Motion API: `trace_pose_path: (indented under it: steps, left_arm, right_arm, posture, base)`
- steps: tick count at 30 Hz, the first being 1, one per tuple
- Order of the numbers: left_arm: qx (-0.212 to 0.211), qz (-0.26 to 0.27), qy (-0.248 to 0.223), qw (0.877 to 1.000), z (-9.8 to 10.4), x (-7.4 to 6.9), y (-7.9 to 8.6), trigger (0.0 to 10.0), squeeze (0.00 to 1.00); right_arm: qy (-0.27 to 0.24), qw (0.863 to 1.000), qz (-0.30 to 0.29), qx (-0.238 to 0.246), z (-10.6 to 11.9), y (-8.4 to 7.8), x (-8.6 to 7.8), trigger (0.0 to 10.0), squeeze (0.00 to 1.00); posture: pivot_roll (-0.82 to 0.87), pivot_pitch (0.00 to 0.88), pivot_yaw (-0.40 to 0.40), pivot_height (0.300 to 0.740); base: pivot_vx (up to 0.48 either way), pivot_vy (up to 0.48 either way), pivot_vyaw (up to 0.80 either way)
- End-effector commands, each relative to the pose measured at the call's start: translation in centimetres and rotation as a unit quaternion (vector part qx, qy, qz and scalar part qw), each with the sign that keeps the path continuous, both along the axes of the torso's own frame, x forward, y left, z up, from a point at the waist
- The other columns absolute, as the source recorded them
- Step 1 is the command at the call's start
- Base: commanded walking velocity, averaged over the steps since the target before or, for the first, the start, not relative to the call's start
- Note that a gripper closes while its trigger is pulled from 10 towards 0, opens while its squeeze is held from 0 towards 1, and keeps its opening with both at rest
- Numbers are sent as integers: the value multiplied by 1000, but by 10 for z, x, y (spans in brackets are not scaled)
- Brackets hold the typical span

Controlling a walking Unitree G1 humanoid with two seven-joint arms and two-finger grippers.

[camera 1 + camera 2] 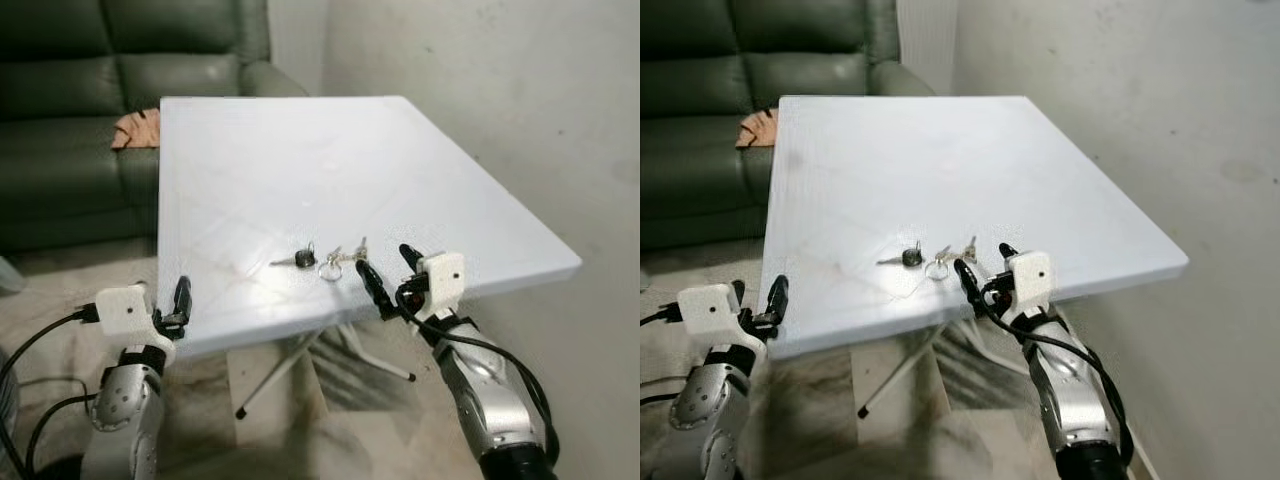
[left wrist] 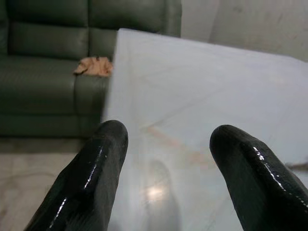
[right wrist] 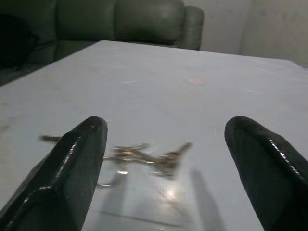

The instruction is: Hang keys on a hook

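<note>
From the left eye view, the keys (image 1: 325,260) are seen lying flat on the white counter (image 1: 300,160) near its front edge, strung out across the robot's front. The right pincer (image 1: 385,268) is held just beside their right end, its 2 fingers apart. The left pincer (image 1: 181,300) is moving at the counter's front left corner, well apart from them.

In the left wrist view, its fingers (image 2: 96,163) are seen parted over bare counter.

In the right wrist view, the keys (image 3: 139,155) are framed straight ahead, lying crosswise to the open fingers (image 3: 77,159). No hook can be made out.
</note>
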State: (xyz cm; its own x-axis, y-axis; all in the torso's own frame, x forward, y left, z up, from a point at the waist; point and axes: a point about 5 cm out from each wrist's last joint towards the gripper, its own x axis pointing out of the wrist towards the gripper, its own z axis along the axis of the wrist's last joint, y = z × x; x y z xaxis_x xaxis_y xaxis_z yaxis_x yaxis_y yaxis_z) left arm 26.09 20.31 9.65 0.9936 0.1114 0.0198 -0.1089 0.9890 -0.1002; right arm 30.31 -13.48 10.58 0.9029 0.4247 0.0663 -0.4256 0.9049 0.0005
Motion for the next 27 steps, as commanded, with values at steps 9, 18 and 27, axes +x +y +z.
trace_pose_path:
  steps: [9, 18, 27]
  left_arm:
    - [10, -24, -6, 1000, -1, -4, -15, 10000, 0]
    - [12, -49, -15, 999, 0, -7, -24, 10000, 0]
    - [34, -116, -24, 992, 1, -13, -45, 10000, 0]
  right_arm:
    - [22, 999, 10, -25, -4, -4, -1, 10000, 0]
    - [27, 998, 27, -54, -4, -1, 2, 10000, 0]
    - [-2, 994, 40, -105, 14, 14, 17, 10000, 0]
  posture:
    - [0, 28, -69, 740]
    - [2, 32, -70, 740]
    - [10, 36, -70, 740]
  base:
    - [0, 0, 0]
    - [0, 0, 0]
    - [0, 0, 0]
